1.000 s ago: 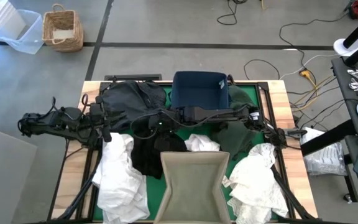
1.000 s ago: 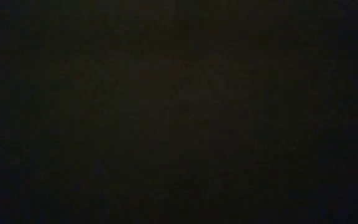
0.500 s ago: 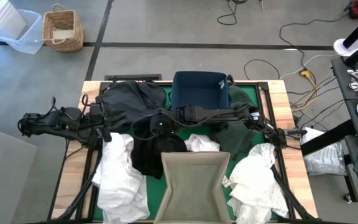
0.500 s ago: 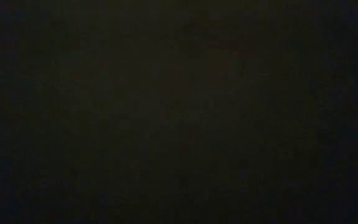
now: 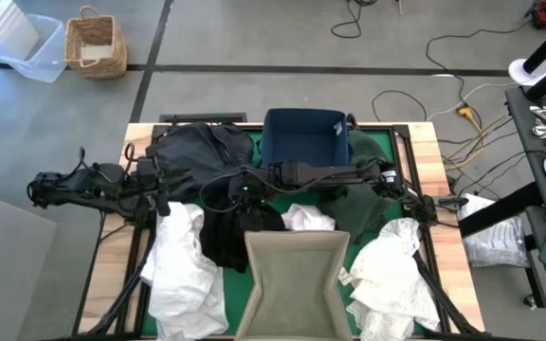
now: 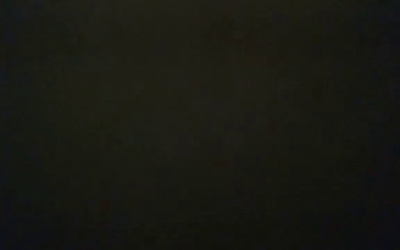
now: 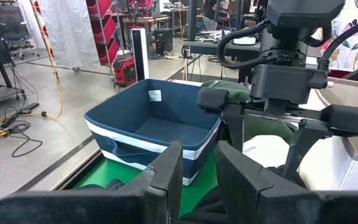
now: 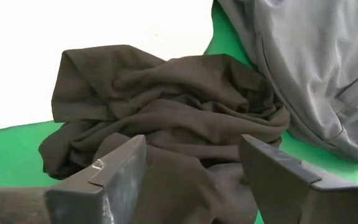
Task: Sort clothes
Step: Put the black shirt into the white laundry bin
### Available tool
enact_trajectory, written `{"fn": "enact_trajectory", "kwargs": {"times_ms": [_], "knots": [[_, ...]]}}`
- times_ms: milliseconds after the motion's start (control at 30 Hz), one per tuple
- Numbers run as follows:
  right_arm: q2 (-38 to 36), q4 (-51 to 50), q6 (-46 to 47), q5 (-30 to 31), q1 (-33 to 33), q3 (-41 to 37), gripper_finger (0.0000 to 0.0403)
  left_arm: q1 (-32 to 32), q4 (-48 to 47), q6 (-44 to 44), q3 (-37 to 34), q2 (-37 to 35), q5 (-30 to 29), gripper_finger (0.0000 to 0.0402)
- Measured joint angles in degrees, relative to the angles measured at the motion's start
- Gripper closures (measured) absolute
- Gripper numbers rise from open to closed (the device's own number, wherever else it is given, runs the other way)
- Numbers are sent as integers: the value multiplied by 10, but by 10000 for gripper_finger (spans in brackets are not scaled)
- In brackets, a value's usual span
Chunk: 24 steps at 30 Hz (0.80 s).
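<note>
Working left to right across your table (image 5: 444, 237), a wooden top with a green mat in the middle. Along the left edge toward the near corner there's a big white wrinkly garment (image 5: 180, 265), crumpled and puffy. Up at the far left corner sits a charcoal grey garment (image 5: 197, 147), smoother and slightly shiny, with seams showing in the right wrist view.

Your left gripper (image 7: 197, 168) hangs over the left-middle of the table, pointing toward the bin. Its two dark blocky fingers stand close together with only a narrow gap, and nothing is pinched between them.

Next over, in the middle, a black garment (image 8: 166, 118) lies in a soft, matte, heavily folded heap on the mat. Your right gripper (image 8: 194, 171) hovers right above it, fingers spread wide and empty.

At the far edge, center, there's the navy blue fabric bin (image 7: 151, 127), rigid, rectangular, with a white stripe and a small label inside. At the near edge, center, you've got the beige fabric bin (image 5: 297, 275), with a small white garment (image 5: 306, 218) bunched just beyond it.

On the right, a dark green garment (image 5: 373, 185) is draped beside the navy bin, and another white wrinkly garment (image 5: 391, 275) fills the near right corner.

The low view is totally black.
</note>
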Motion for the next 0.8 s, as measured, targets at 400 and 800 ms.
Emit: {"fn": "enact_trajectory", "kwargs": {"times_ms": [400, 800], "knots": [[-3, 17, 9, -10, -2, -36, 139, 0, 0, 0, 0, 0, 0, 325], [3, 41, 43, -8, -12, -46, 134, 0, 0, 0, 0, 0, 0, 325]]}}
